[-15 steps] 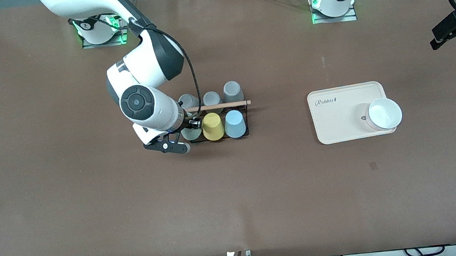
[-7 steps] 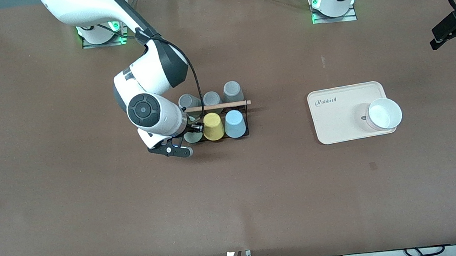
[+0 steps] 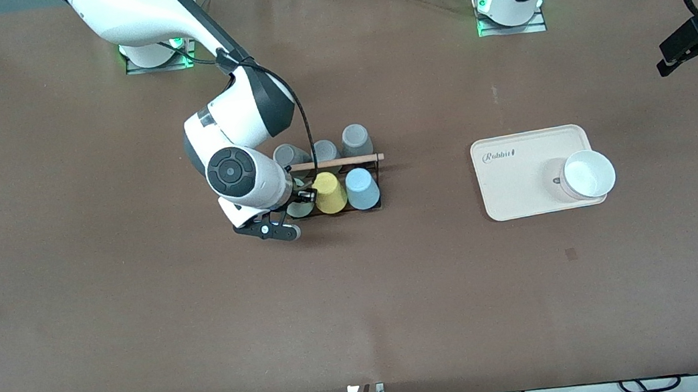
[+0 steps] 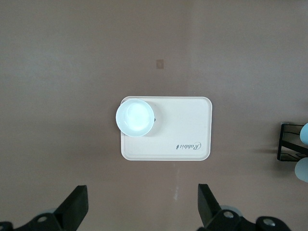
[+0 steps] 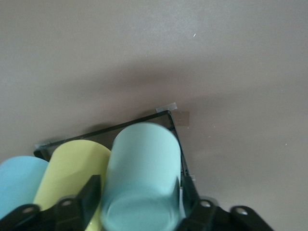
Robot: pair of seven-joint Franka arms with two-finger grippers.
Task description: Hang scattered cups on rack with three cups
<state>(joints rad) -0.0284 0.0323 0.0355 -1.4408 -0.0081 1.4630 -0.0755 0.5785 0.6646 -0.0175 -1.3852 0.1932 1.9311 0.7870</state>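
Note:
My right gripper (image 3: 299,201) is letting go of the pale mint green cup (image 3: 299,209), which is upside down in the end slot of the black wire rack (image 3: 378,182) toward the right arm's end. In the right wrist view the fingers (image 5: 94,187) stand loose on both sides of the mint cup (image 5: 144,159) at the rack's corner (image 5: 166,114). The light blue cup (image 3: 361,189) sits upside down on the rack, with the yellow cup (image 3: 328,193) between it and the mint cup. My left gripper (image 4: 143,197) is open, empty and high above the table.
Three grey cups (image 3: 324,150) sit on the rack's row farther from the front camera, past the wooden rod (image 3: 332,163). A beige tray (image 3: 524,193) with a white bowl (image 3: 589,174) lies toward the left arm's end. The left gripper (image 3: 674,53) waits there.
My right gripper has moved down with the mint cup, into the end slot of the rack. The left arm has not moved.

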